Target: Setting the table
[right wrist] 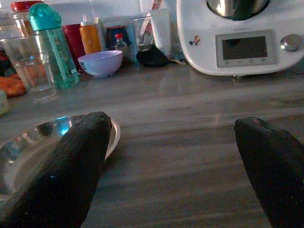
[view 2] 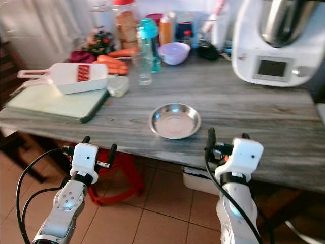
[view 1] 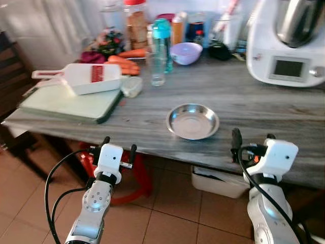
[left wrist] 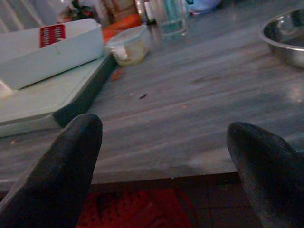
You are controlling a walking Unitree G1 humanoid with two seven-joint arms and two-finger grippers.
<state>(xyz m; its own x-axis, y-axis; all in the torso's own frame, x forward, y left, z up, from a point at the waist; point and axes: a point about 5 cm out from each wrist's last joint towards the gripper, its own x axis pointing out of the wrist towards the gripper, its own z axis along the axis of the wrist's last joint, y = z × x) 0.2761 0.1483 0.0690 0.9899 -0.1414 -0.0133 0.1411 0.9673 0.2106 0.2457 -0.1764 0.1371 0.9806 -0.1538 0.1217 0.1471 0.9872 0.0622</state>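
Note:
A shallow steel plate (view 1: 193, 121) lies empty on the grey wooden table (view 1: 244, 96), near its front edge. A clear drinking glass (view 1: 158, 66) stands farther back, beside a teal-capped water bottle (view 1: 163, 43), and a lilac bowl (view 1: 186, 53) sits behind them. My left gripper (view 1: 119, 146) hovers open just in front of the table's front edge, left of the plate. My right gripper (view 1: 252, 140) is open too, at the edge right of the plate. Both hold nothing.
A pale green cutting board (view 1: 71, 104) with a white slicer (view 1: 86, 77) lies at the table's left end, carrots (view 1: 127, 60) and jars behind. A white kitchen machine (view 1: 287, 40) stands back right. A red stool (view 1: 132, 178) and a white box (view 1: 218, 182) sit under the table.

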